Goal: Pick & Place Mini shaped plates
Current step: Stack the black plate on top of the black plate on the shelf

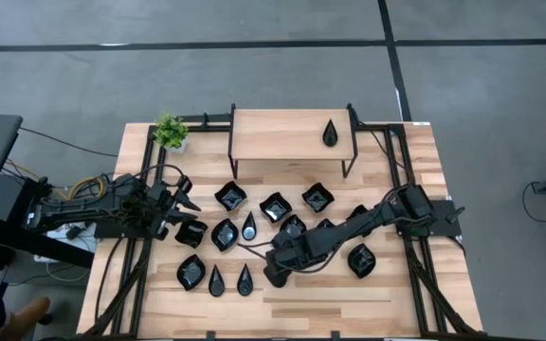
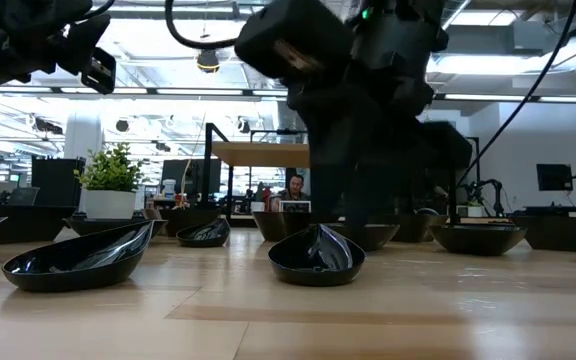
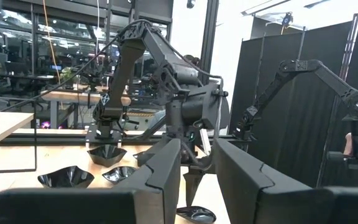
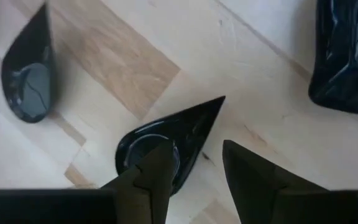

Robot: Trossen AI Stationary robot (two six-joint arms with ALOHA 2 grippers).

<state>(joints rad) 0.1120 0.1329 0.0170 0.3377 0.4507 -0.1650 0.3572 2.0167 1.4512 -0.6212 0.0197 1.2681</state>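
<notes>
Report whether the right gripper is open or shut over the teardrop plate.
Open: the right gripper is just above the teardrop plate, a gap showing.

From my seat the middle of the bench (image 1: 415,303) is pretty jammed: the mini shaped plates (image 1: 275,206) sit close together in loose rows, and my right end effector (image 1: 275,275) is low over them, just above a teardrop plate (image 4: 166,143) with other dishes near on both sides. The back is blocked by the raised wooden shelf (image 1: 282,133) on its black legs, and the potted plant (image 1: 170,131) fills the back-left corner. The front strip is bare wood, the right edge holds my right arm's base, and my left end effector (image 1: 184,194) hangs over the left edge just beside the nearest plates.
</notes>
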